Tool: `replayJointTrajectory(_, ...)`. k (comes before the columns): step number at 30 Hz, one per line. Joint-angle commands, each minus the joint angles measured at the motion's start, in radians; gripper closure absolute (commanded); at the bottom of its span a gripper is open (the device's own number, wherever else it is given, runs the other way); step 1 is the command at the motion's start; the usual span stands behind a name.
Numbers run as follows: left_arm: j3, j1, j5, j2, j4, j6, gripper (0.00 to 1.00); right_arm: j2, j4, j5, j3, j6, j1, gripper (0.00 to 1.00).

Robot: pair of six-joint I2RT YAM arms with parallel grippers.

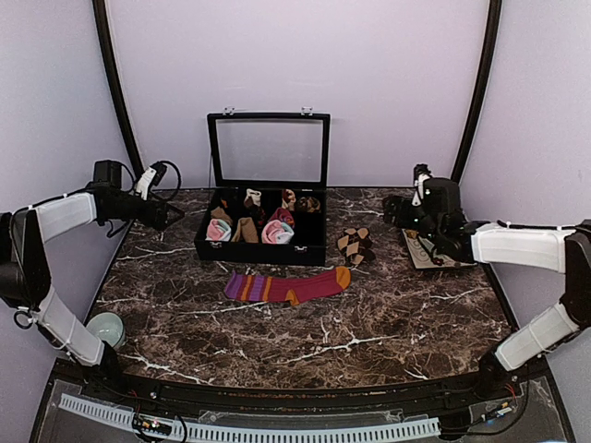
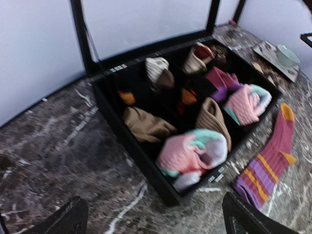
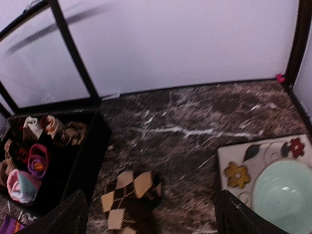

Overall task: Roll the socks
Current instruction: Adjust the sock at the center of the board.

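Magenta sock lies flat and unrolled on the counter, just near of the black box. It runs left-right: purple-and-orange striped cuff on the left, orange toe on the right. Looks like a stacked pair, can't confirm. Diamond sock, brown and beige, sits bunched just right of the box's near right corner, between the box and the tray. It is close to the magenta toe; contact unclear.

The box has its glass lid standing upright at the far side. Its compartments hold rolled socks, including two pink-and-white rolls in the near row, plus tan, cream and maroon rolls behind. Small white label strips on the box rim are too blurred to read.

Left end effector hangs over the far left of the counter, left of the box. Its fingers are spread wide with nothing between them, and it touches no sock.

Right end effector hangs over the far right, above the tray area, facing the diamond sock. Its fingers are spread too and hold nothing.

The tray has a flower print and carries a pale green bowl. A pale green cup sits near left by the left arm's base.
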Motion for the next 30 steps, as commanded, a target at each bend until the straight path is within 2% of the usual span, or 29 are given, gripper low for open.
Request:
replayJointTrajectory(1,0.066,-0.063,0.108,0.048,-0.399,0.230,0.01,0.136,-0.142,0.000,0.099,0.107,0.166,0.12)
replayJointTrajectory(6,0.075,-0.176,0.034,0.083,-0.441,0.291,0.01,0.310,-0.274,-0.013,0.216,0.219,0.273,0.19)
replayJointTrajectory(13,0.096,-0.318,-0.008,0.149,-0.428,0.315,0.01,0.329,-0.264,-0.097,0.151,0.322,0.287,0.27)
replayJointTrajectory(17,0.123,-0.389,-0.034,0.217,-0.416,0.314,0.01,0.355,-0.255,-0.163,0.140,0.339,0.287,0.36)
replayJointTrajectory(26,0.001,-0.466,-0.138,0.200,-0.220,0.276,0.03,0.396,-0.221,-0.224,0.096,0.386,0.288,0.44)
replayJointTrajectory(30,-0.005,-0.484,-0.189,0.214,-0.170,0.264,0.06,0.429,-0.202,-0.247,0.105,0.390,0.287,0.50)
